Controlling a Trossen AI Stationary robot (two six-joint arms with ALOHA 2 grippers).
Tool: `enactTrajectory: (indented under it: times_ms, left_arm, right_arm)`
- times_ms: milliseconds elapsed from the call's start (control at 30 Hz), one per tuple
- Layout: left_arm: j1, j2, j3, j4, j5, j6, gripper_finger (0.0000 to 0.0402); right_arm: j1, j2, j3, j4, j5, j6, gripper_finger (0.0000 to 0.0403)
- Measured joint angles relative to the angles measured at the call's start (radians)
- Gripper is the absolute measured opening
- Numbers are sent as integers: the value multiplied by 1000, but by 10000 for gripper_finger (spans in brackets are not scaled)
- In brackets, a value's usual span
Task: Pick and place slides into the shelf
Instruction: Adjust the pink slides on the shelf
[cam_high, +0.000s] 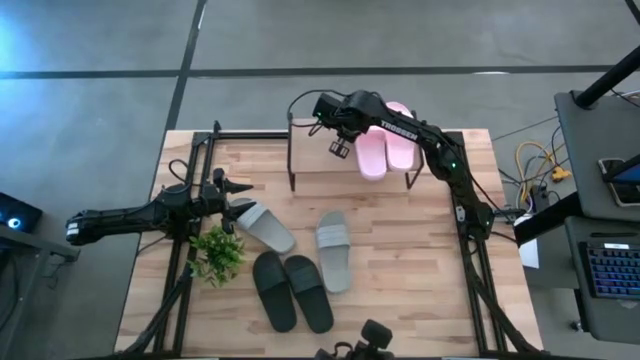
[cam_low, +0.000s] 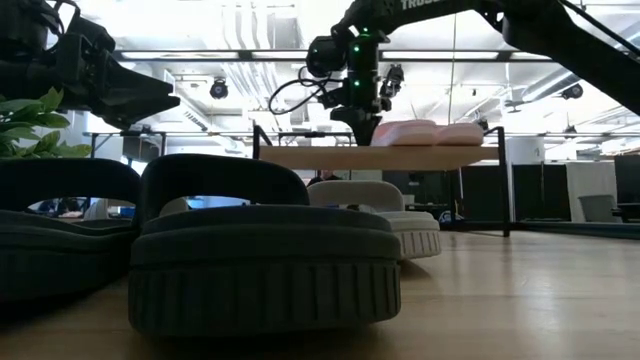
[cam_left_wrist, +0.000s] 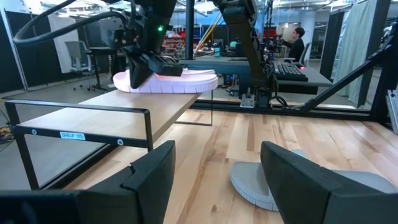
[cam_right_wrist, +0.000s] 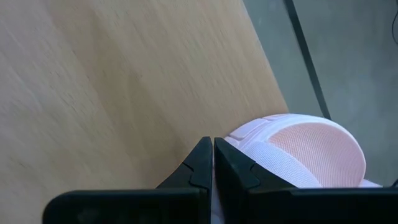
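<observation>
1. Jaws on your right gripper (cam_high: 340, 148) are pressed together with nothing between them, hanging over the shelf (cam_high: 325, 160) top, just beside the pink slides (cam_high: 385, 150).
2. Your right wrist view is showing those closed fingers (cam_right_wrist: 202, 165) above the pale board, with one pink slide (cam_right_wrist: 298, 152) lying right next to them.
3. Both pink slides are lying side by side on the shelf's top board, toward its right end; the low view is showing them (cam_low: 430, 132) resting flat on the board (cam_low: 380, 157).
4. Jaws on your left gripper (cam_high: 240, 195) are standing partly open and empty, low over the counter (cam_high: 400, 250) at its left side.
5. One grey slide (cam_high: 265, 226) is lying just ahead of that left gripper, and your left wrist view is showing it (cam_left_wrist: 255, 180) between the spread fingers (cam_left_wrist: 152, 180).
6. A second grey slide (cam_high: 333, 250) is lying near the counter's middle, apart from the first.
7. Two black slides (cam_high: 292, 290) are lying together toward the counter's front, and a small green plant (cam_high: 218, 253) is sitting just left of them.
</observation>
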Motion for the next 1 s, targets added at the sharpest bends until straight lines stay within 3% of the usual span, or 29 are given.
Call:
enactTrajectory:
  times_ms: [700,867,1000]
  left_arm:
    - [0,0,0,0,0,0,223]
    - [0,0,0,0,0,0,223]
    - [0,0,0,0,0,0,223]
  right_arm:
    - [8,-20,-3,57,-19,72,8]
    - [15,-70,-3,126,-197,57,8]
    - [31,-104,-2,80,-275,67,8]
